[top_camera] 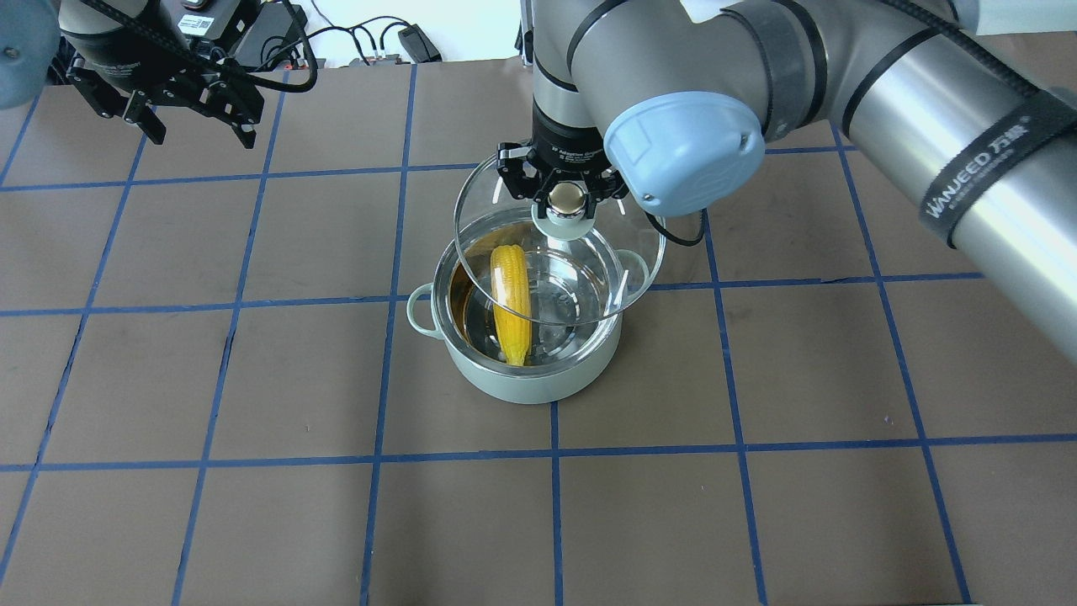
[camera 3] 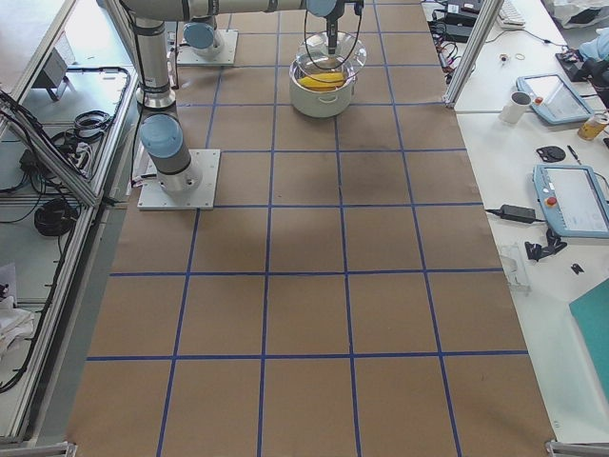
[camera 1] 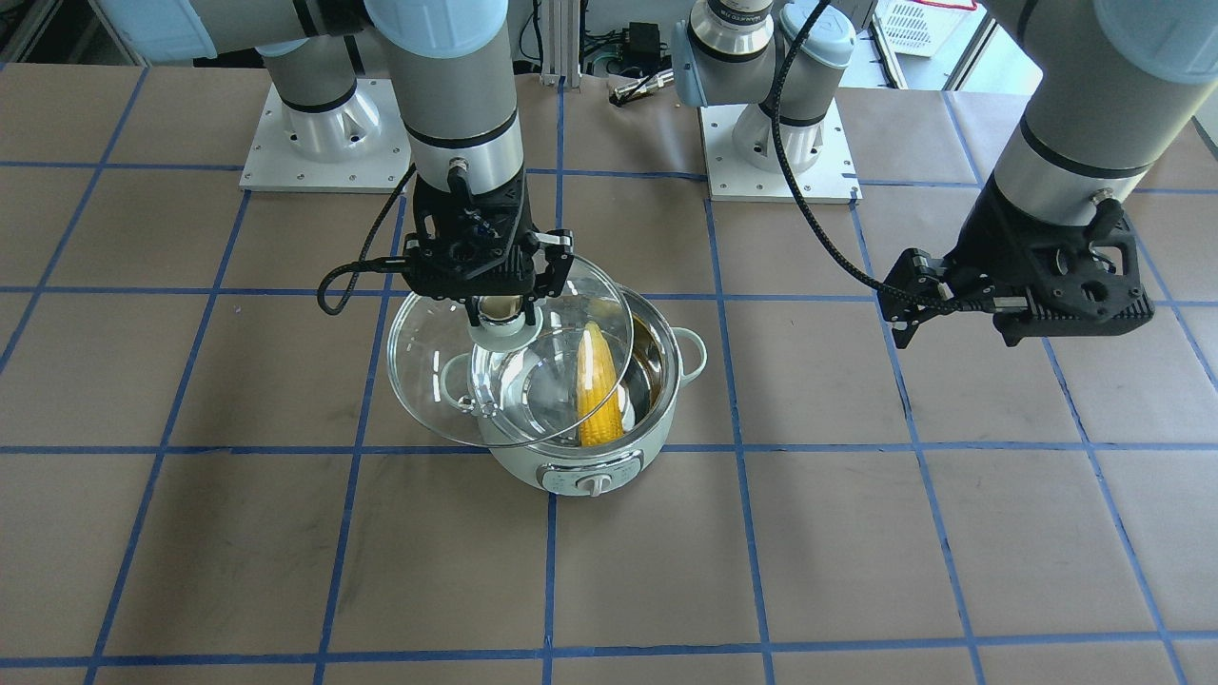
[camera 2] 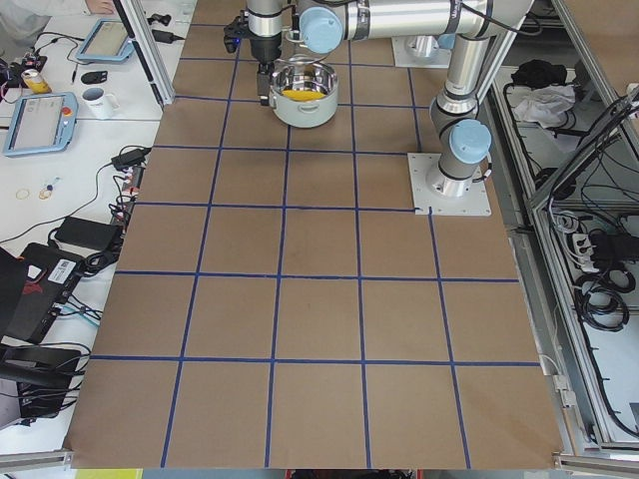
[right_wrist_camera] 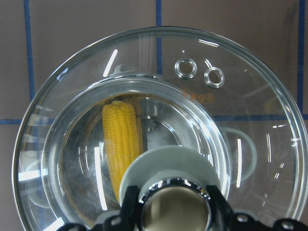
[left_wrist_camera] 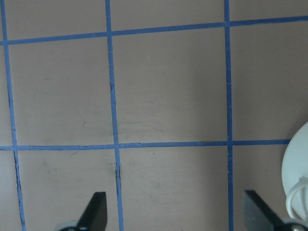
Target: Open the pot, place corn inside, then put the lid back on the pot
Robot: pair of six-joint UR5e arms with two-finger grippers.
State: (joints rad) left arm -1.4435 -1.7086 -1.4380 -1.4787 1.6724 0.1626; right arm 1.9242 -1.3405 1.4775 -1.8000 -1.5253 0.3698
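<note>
Closest in is the lid, its knob pinched tight in the right gripper. It hangs tilted over the pot, overhanging one side. The corn lies inside the pot. There's bare table all around the pot. The left gripper hovers well off to the side, spread wide and holding nothing. I can't tell whether the glass touches the rim.
</note>
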